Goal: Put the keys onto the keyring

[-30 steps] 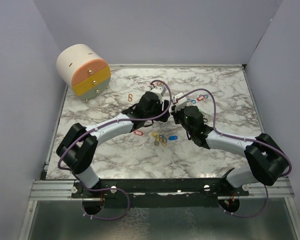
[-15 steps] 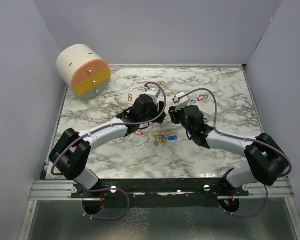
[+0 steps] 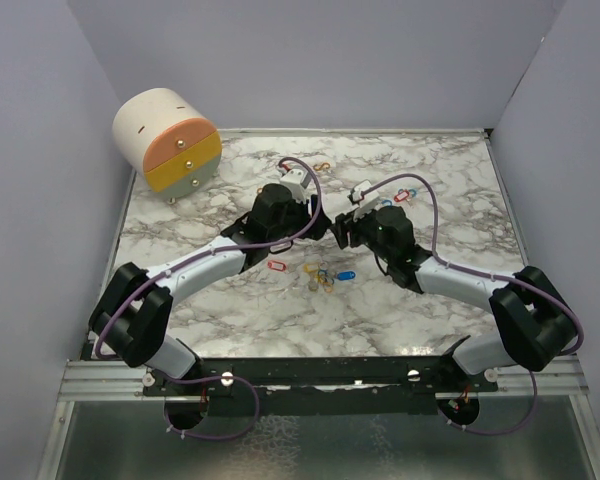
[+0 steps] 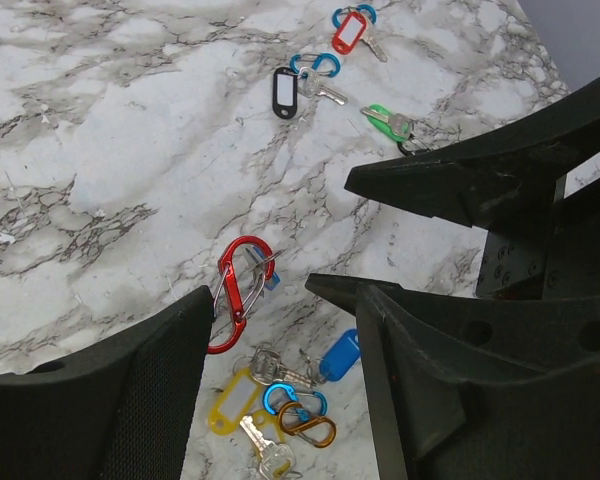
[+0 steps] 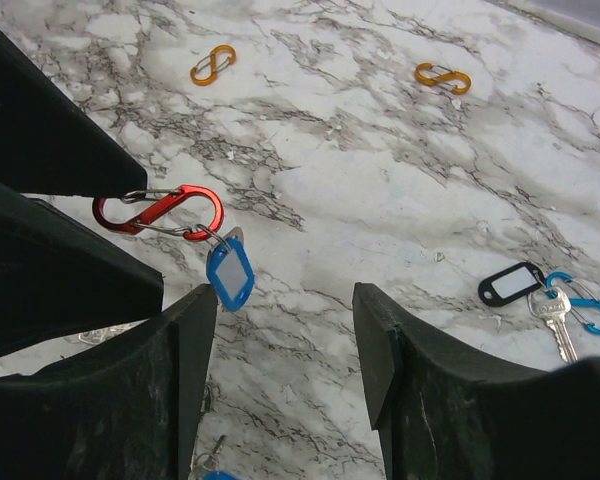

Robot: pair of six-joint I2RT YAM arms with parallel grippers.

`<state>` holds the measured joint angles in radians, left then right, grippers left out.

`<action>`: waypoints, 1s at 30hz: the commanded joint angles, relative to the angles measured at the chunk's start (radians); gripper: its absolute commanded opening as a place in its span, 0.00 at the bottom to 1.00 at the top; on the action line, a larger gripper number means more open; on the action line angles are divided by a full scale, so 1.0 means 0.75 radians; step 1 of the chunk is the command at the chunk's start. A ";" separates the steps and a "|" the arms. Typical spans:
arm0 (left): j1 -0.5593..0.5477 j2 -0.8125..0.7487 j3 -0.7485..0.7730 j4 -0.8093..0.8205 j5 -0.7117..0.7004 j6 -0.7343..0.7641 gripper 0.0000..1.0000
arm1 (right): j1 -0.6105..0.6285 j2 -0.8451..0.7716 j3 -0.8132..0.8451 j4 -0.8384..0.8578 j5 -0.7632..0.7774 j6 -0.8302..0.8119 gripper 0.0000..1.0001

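A red carabiner keyring (image 4: 238, 292) (image 5: 160, 212) hangs in the air from my left gripper (image 4: 260, 290) (image 3: 315, 222), which is part open. A blue-tagged key (image 5: 230, 275) dangles from its ring. My right gripper (image 5: 285, 300) (image 3: 342, 225) faces it, open and empty, a little to the right of the blue tag. Loose keys lie on the marble below: a yellow tag (image 4: 230, 400), a blue tag (image 4: 338, 357) and bare metal keys (image 4: 270, 368). Farther off lie red-tagged (image 4: 350, 30), black-tagged (image 4: 285, 92) and green (image 4: 395, 122) keys.
Small S-clips lie about: blue (image 4: 293, 400) and orange (image 4: 308, 427) in the pile, two orange ones (image 5: 212, 63) (image 5: 442, 77) farther back. A red tag (image 3: 276, 266) lies left of the pile. A round drawer box (image 3: 168, 140) stands at the back left corner.
My right gripper has opened and let go of the blue-tagged key, which now hangs on the carabiner. The left arm has risen a little, still holding the carabiner.
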<state>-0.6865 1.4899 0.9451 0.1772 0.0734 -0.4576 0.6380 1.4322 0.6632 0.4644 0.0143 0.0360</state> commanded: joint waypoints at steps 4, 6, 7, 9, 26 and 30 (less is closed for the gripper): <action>0.001 -0.048 -0.005 0.074 0.193 -0.041 0.61 | 0.012 0.004 -0.023 0.144 -0.190 -0.018 0.58; 0.001 -0.052 -0.006 0.081 0.209 -0.050 0.61 | 0.012 0.018 -0.027 0.171 -0.224 -0.021 0.58; 0.001 -0.054 -0.005 0.085 0.213 -0.054 0.62 | 0.012 0.023 -0.028 0.177 -0.239 -0.023 0.58; 0.001 -0.054 -0.004 0.092 0.223 -0.061 0.62 | 0.012 0.032 -0.033 0.201 -0.258 -0.024 0.58; 0.001 -0.073 -0.033 0.120 0.275 -0.100 0.62 | 0.012 0.074 -0.069 0.338 -0.098 -0.003 0.25; 0.001 -0.077 -0.044 0.122 0.280 -0.107 0.62 | 0.012 0.034 -0.111 0.384 -0.016 0.003 0.07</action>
<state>-0.6735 1.4601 0.9325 0.2569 0.2089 -0.5217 0.6415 1.4872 0.6067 0.6445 -0.0887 0.0288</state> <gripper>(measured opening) 0.614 0.136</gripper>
